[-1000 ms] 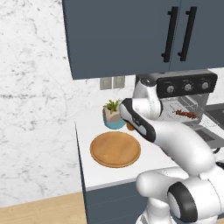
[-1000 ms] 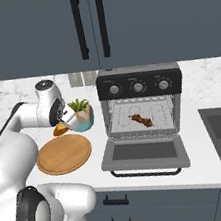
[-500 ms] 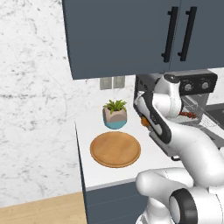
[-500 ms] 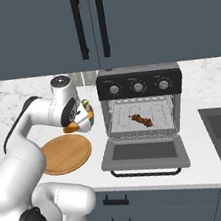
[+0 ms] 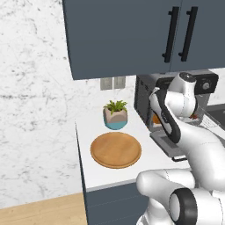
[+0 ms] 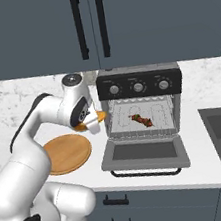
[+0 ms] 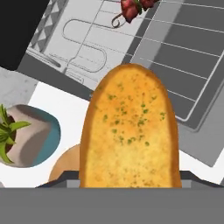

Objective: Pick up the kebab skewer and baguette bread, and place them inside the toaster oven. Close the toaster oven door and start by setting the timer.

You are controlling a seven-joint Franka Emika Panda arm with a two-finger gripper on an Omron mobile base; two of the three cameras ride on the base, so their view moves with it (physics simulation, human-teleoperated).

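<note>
Golden, green-flecked baguette bread (image 7: 130, 131); seemingly red-brown kebab skewer (image 6: 141, 120)

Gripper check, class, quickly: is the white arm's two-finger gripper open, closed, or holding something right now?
Gripper: closed on the golden-yellow oval baguette bread, carried beside the open dark toaster oven.

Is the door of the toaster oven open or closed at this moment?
Open. The toaster oven door lies folded down flat in front of the toaster oven, and the wire rack with the kebab skewer is exposed.
</note>
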